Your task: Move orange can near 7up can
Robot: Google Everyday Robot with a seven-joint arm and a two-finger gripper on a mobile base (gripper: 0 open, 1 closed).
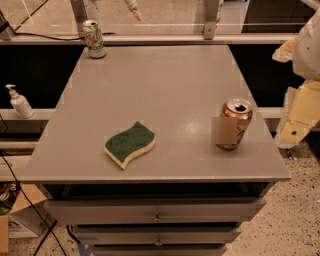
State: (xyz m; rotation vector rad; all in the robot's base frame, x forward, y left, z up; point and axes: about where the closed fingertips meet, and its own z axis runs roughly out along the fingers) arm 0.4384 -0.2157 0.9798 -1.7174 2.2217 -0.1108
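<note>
The orange can (234,123) stands upright near the table's front right corner, copper-coloured with a silvery top and a dark drinking hole. The 7up can (93,39) stands upright at the far left corner, white with green and red markings. My gripper (132,10) shows only partly at the right edge, raised beside the table's right side, a little right of the orange can and far from the 7up can. It holds nothing that I can see. My arm's white and cream parts (300,75) hang off the table's right side.
A green and yellow sponge (130,144) lies on the grey table (165,85), front left of centre. A white pump bottle (19,102) stands on a ledge to the left. Drawers (157,212) are below the tabletop. A window rail runs behind.
</note>
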